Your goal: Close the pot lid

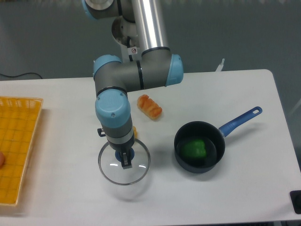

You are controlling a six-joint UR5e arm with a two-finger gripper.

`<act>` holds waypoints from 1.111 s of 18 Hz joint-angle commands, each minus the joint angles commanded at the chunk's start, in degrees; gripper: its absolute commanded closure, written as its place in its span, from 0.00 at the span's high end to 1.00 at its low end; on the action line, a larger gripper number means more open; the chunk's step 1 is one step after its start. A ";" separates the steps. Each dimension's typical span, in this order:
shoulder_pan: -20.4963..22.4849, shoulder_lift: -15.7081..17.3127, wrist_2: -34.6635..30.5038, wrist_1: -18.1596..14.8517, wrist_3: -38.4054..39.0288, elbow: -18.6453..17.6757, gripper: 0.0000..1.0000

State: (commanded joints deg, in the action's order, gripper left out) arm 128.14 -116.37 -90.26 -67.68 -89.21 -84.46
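The lid (124,162) hangs above the white table (235,197), directly under my gripper (125,159). It is a round glass disc with a thin metal rim, so it has no long axis of its own; its blue knob sits at the centre and is mostly hidden by my fingers. My gripper points straight down over that knob, and the fingers sit close on either side of it, clamped on it.

The pot (199,147) stands to the right of my gripper in the picture, well apart from the lid and uncovered. It is dark and round, about as wide as the lid, with something green (194,149) lying inside. Its long blue handle (241,121) runs away from my gripper, up and to the right, and that is the pot's long axis.

Beyond my gripper, toward the far side of the table and a little right, lies an orange piece of food (149,107). Far off on the other side from the pot, at the table's edge, is a yellow basket (16,141).
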 joint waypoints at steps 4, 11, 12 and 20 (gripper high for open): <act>0.09 0.09 0.00 0.00 0.00 -0.09 0.47; 1.14 1.40 -0.53 -0.35 -2.98 0.09 0.47; 1.32 1.58 -0.70 -0.70 -3.86 0.09 0.47; 2.81 2.20 -2.45 -1.14 -6.85 1.49 0.47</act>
State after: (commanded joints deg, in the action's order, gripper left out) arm 130.95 -114.17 -92.71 -68.82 -96.06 -82.97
